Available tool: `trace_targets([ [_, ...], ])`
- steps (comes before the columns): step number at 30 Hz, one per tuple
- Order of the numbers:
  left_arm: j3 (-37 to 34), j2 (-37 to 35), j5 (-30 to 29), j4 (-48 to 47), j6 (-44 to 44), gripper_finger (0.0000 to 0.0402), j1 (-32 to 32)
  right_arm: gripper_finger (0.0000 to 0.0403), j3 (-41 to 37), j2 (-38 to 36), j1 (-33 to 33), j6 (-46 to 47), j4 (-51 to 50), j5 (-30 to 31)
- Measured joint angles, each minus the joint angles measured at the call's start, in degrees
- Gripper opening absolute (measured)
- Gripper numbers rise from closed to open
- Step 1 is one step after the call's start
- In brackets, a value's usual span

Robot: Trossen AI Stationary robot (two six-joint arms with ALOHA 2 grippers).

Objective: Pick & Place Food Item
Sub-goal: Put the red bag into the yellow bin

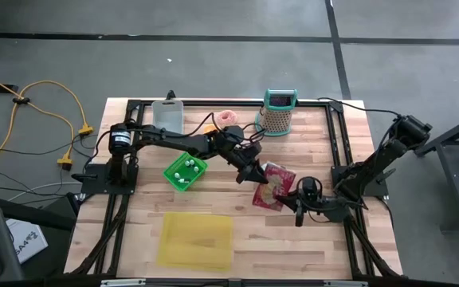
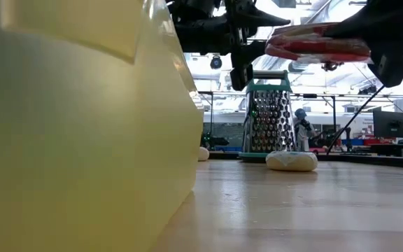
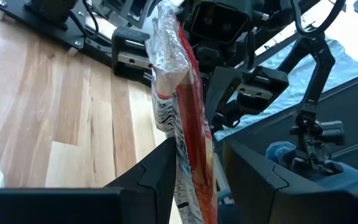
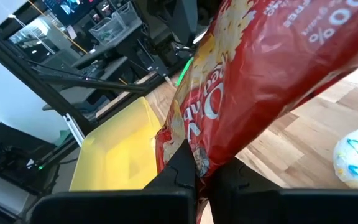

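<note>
A red snack bag point(image 1: 276, 183) hangs in the air over the middle of the table, clear of the wood, as the low view shows point(image 2: 318, 42). My left gripper point(image 1: 253, 173) reaches in from the table's left and is still part open around the bag's left end. My right gripper point(image 1: 290, 201) comes from the right and is shut on the bag's near right end. The left wrist view shows the bag edge-on point(image 3: 185, 74) between the fingers; the right wrist view shows its printed face point(image 4: 260, 68). My left gripper has the bag's two flat faces point(image 3: 183, 168) between its two fingers, at the bag's left end. The fingers come nearly level from the table's left. The bag is lifted clear and runs on toward the other arm. My right gripper pinches the bag's crimped end point(image 4: 192, 152) between its two shut fingers. They come nearly level from the table's right, slanting from the near side. The bag is clear of the table and stretches away from the fingers toward the left arm.
A yellow bin point(image 1: 196, 239) stands near the front edge; a green basket point(image 1: 186, 171) sits left of centre. A box grater point(image 1: 278, 112), a pink ring-shaped item point(image 1: 229, 117) and a grey board point(image 1: 167, 114) line the far edge. A white round food item point(image 2: 291, 160) lies below the bag.
</note>
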Motion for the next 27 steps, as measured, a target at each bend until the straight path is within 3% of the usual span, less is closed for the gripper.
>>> trace_targets([
  [7,0.00,0.00,-0.96,0.04,-0.06,0.0120,-0.02,0.0005,0.00,0.00,-0.13,-0.03,-0.05,-0.10],
  [16,0.00,0.00,-1.48,0.04,-0.52,0.0014,-0.02,0.0005,0.00,0.00,-0.13,-0.05,-0.07,0.09],
  [27,0.00,0.00,-1.46,0.10,-0.50,0.0010,-0.04,0.0018,0.00,0.00,-0.13,0.26,-0.07,-0.20],
])
